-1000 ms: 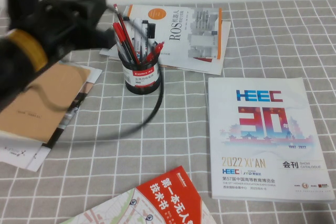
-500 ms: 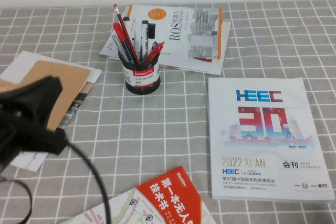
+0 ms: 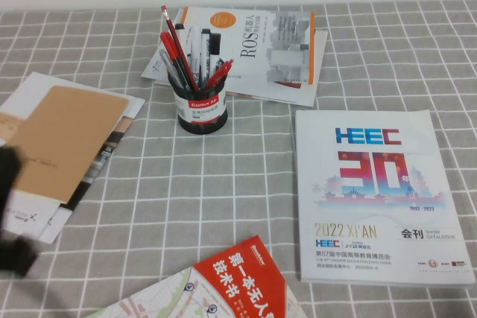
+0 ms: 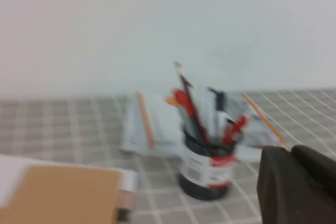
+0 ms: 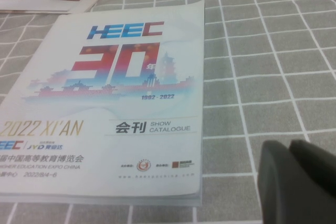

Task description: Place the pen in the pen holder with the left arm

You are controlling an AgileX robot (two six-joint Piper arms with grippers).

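Note:
The black mesh pen holder (image 3: 201, 109) with its red label band stands upright at the back middle, in front of the ROS book. Several pens stand in it. A thick red marker pen (image 3: 173, 50) leans at its left side, beside a thin red pencil (image 3: 168, 21). In the left wrist view the holder (image 4: 206, 169) is ahead of my left gripper (image 4: 290, 149), which is shut, empty and well away from it. Only a dark blur of the left arm (image 3: 9, 184) shows at the near left edge. My right gripper (image 5: 290, 144) is shut and empty over the cloth.
A ROS book (image 3: 257, 50) lies behind the holder. A brown notebook on papers (image 3: 67, 139) lies at the left, a white HEEC catalogue (image 3: 376, 191) at the right, and a red booklet (image 3: 238, 281) at the front edge. A grey checked cloth covers the table.
The left arm has pulled back from beside the holder to the near left edge, almost out of the high view. The cable is gone. The pens in the holder have not moved.

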